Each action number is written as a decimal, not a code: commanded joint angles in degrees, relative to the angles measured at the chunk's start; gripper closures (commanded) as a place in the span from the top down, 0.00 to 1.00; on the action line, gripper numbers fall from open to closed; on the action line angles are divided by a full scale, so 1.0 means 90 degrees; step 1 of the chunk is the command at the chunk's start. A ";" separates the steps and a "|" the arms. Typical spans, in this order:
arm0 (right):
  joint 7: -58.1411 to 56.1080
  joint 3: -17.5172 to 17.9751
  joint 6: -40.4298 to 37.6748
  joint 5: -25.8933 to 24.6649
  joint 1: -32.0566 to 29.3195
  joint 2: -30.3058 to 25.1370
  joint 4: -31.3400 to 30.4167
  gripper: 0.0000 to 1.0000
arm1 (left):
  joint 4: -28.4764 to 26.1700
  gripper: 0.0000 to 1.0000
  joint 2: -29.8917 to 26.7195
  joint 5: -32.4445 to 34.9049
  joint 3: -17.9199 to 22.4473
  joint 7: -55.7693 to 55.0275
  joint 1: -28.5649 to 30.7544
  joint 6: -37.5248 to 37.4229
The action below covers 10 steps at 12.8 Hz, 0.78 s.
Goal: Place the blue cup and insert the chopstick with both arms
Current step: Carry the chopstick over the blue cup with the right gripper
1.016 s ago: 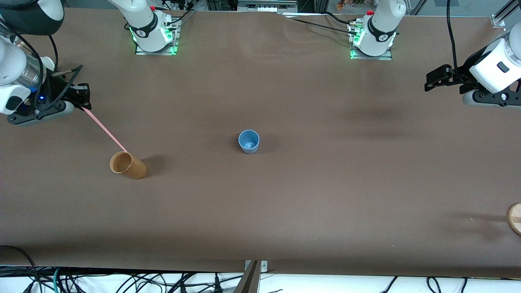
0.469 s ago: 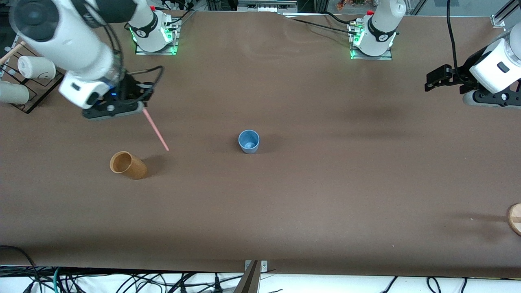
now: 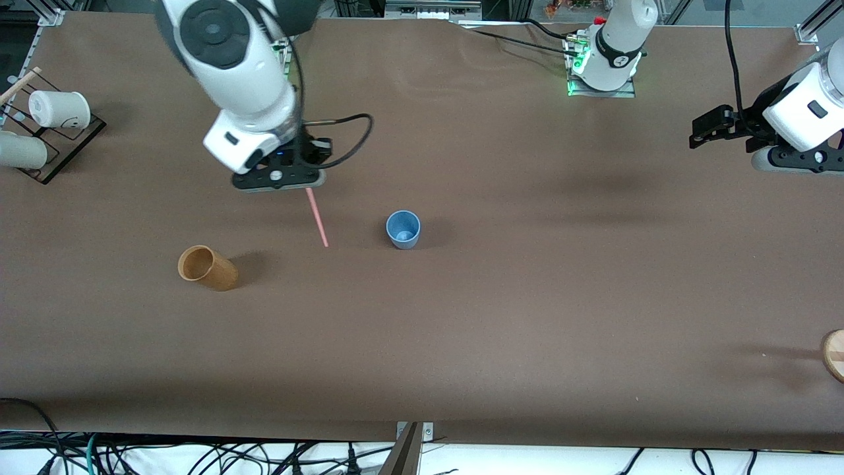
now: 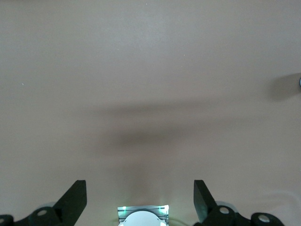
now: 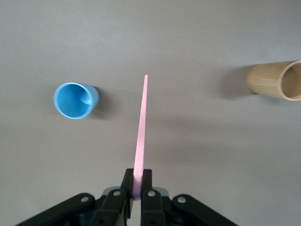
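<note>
Carried from the orange-brown cup (image 3: 207, 268) toward the upright blue cup (image 3: 403, 229) at table centre, the chopstick (image 3: 316, 217) stays clamped in the right gripper (image 3: 304, 179), awaiting insertion; the left gripper (image 3: 707, 125) waits spread wide.

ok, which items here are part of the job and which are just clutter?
Job: blue cup, upright mid-table; chopstick, held in the shut right tool; left tool, open, waiting.
Clutter: orange-brown cup standing upright; rack with white cups; wooden disc at table's edge.
</note>
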 commanded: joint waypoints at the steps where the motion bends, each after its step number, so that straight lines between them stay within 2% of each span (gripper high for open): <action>1: 0.0707 -0.0035 -0.0095 0.0141 0.0411 0.0575 0.0825 0.00 | 0.0138 1.00 0.0068 -0.0003 0.0010 0.0133 0.0023 -0.0009; 3: 0.0982 -0.0035 -0.0037 0.0151 0.0627 0.0799 0.1050 0.00 | 0.0138 1.00 0.0068 0.0006 0.0010 0.0133 0.0033 -0.0009; 5: 0.1188 0.0130 -0.0017 0.0286 0.0696 0.1102 0.1391 0.00 | 0.0138 1.00 0.0068 -0.0003 0.0020 0.0133 0.0042 -0.0009; 10: 0.1179 0.0151 -0.0105 0.0766 0.0706 0.1328 0.1402 0.00 | 0.0138 1.00 0.0107 -0.0003 0.0010 0.0133 0.0052 0.0040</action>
